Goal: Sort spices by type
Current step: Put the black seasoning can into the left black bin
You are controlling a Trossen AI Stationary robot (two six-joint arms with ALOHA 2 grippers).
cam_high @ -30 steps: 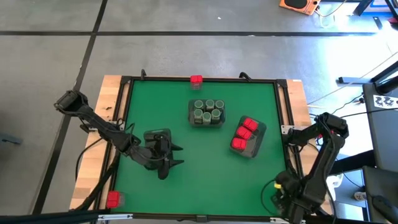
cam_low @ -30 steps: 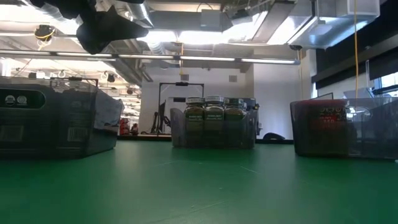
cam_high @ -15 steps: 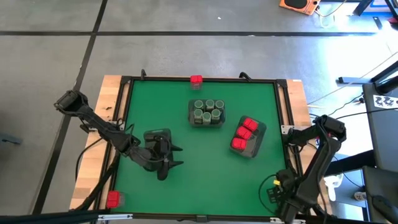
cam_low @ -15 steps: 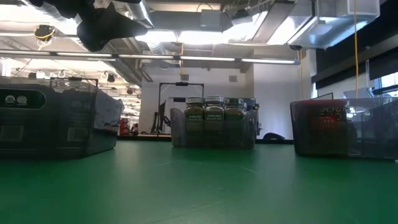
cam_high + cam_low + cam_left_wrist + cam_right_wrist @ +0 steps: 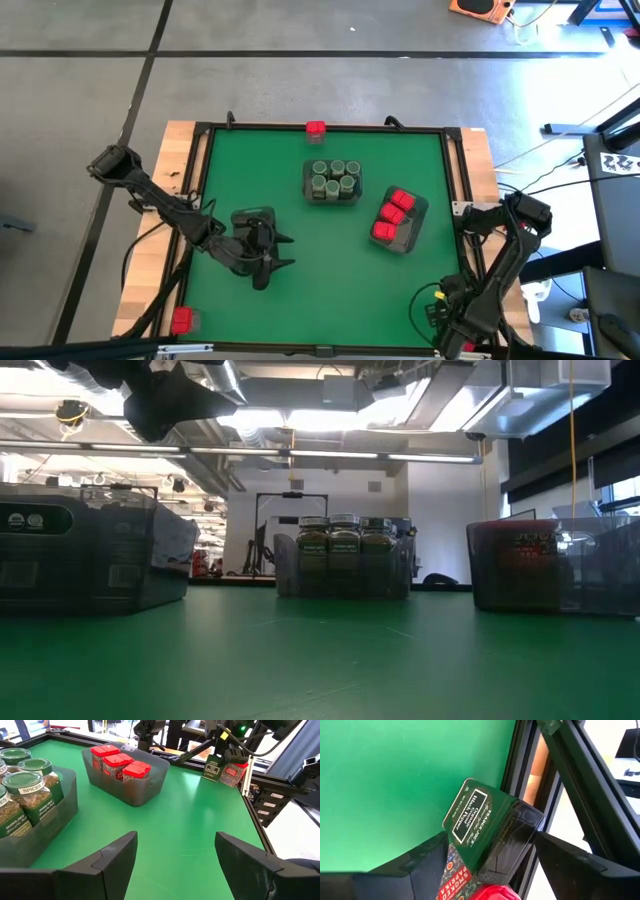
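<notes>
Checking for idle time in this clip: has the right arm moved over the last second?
Yes. In the high view the right arm has drawn toward the table's near right corner, its elbow lower against the fixed table frame. The left tool hovers open.

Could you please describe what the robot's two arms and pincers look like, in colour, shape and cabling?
Both arms are dark, almost black, built of slim links joined by bulkier rounded joints. The left pincer has two broad, flat, matte dark fingers with angled tips. The right pincer has the same dark wedge-shaped fingers. Dark cables trail by the right arm near the table's edge. No markings are legible on either arm.
</notes>
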